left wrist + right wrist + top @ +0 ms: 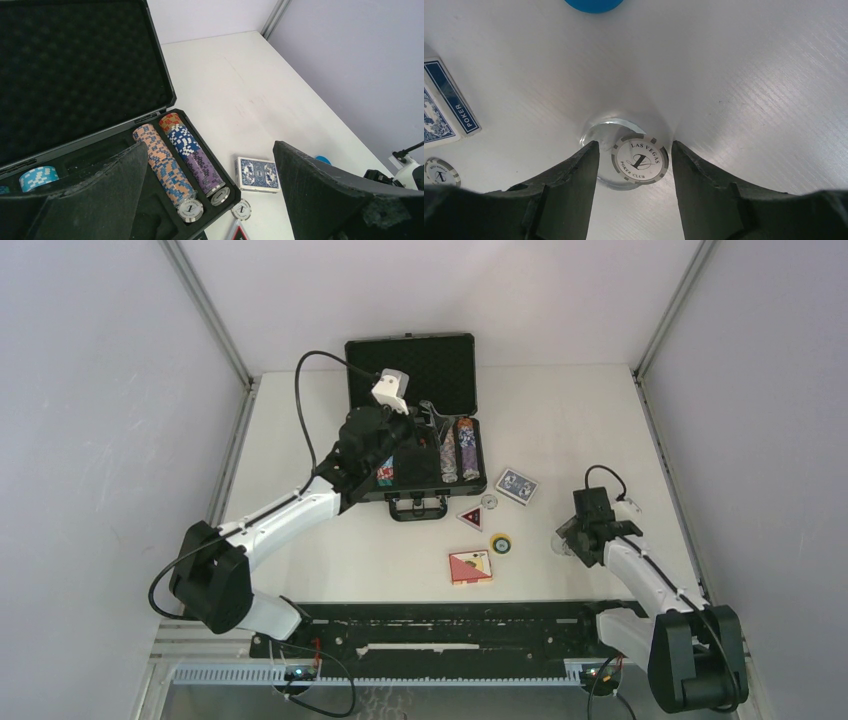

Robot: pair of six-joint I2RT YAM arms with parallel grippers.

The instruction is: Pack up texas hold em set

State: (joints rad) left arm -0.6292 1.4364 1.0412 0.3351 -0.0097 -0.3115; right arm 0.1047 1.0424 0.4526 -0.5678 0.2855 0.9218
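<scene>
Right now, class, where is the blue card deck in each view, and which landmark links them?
Top external: blue card deck just right of the briefcase.
Left wrist: deck lower centre, right of the chip rows.
Right wrist: deck cut off at the left edge.
Landmark: the white chip beside it.

You have one briefcase (410,370), one blue card deck (517,485), one red-and-white puzzle box (470,567) and one triangular button (470,518).

Spread claw (210,146) above chip-filled briefcase (75,65)
</scene>
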